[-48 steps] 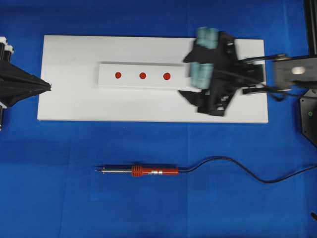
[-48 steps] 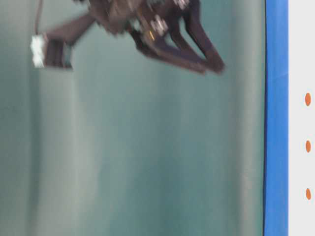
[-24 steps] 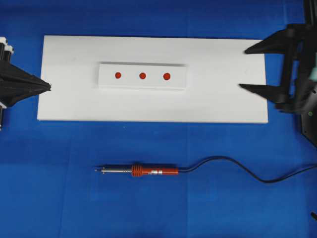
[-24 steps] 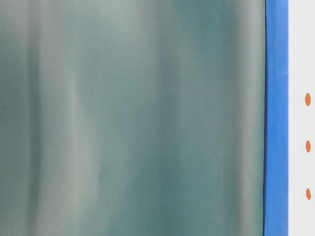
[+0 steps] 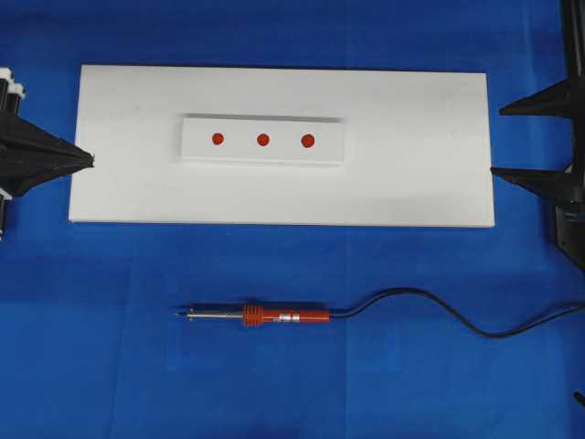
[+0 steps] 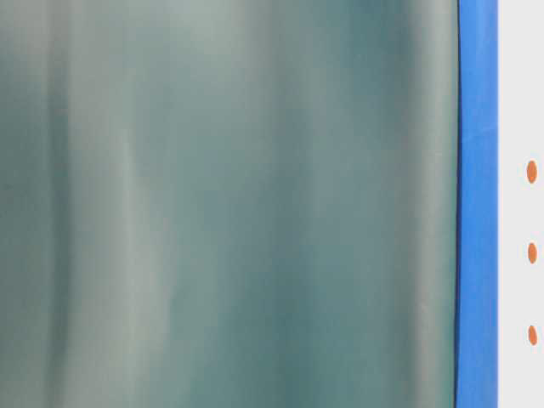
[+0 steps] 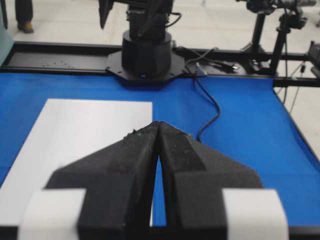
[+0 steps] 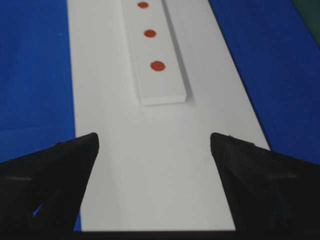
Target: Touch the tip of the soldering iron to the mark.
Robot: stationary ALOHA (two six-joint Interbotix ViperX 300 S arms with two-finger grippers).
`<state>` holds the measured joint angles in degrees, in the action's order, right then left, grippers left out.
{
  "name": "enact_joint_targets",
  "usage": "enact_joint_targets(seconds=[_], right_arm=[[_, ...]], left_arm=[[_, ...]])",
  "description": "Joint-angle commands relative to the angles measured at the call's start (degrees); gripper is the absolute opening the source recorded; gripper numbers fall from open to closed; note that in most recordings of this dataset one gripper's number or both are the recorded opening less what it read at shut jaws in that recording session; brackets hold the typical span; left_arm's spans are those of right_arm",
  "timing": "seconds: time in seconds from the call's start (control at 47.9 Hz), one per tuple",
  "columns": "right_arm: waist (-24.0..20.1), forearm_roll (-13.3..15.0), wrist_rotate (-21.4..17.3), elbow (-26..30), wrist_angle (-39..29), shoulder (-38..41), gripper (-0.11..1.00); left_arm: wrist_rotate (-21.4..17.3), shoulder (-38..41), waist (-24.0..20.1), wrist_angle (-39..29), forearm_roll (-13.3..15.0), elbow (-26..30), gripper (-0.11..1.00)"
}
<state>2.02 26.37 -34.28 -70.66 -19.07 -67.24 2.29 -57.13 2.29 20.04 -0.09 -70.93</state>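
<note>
The soldering iron (image 5: 265, 315) lies flat on the blue cloth in front of the white board (image 5: 137, 187), its silver tip pointing left and nothing touching it. Three red marks (image 5: 263, 140) sit in a row on a raised white strip (image 5: 324, 151) on the board; they also show as marks (image 8: 158, 65) in the right wrist view and marks (image 6: 532, 252) at table level. My left gripper (image 5: 91, 161) is shut and empty at the board's left edge, its tips (image 7: 159, 124) pressed together. My right gripper (image 5: 497, 141) stands open and empty at the board's right edge, facing the strip (image 8: 155, 140).
The iron's black cord (image 5: 430, 306) curves off to the right over the blue cloth. The right arm's black base (image 7: 147, 50) stands beyond the board's far end. A blurred green backdrop (image 6: 255, 204) fills most of the table-level view.
My right arm has pulled back from above the board's right part to its right edge, and its gripper stays open. The left gripper and the soldering iron have not moved.
</note>
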Motion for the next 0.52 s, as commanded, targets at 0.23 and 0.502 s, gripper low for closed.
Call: enact_joint_targets(seconds=[0.23, 0.502], right_arm=[[0.09, -0.62, -0.09, 0.18, 1.67, 0.79, 0.83], [0.09, -0.53, -0.09, 0.18, 1.58, 0.97, 0.83]], left_arm=[[-0.09, 0.53, 0.18, 0.53, 0.0, 0.53, 0.0], [-0.09, 0.53, 0.18, 0.53, 0.0, 0.7, 0.0]])
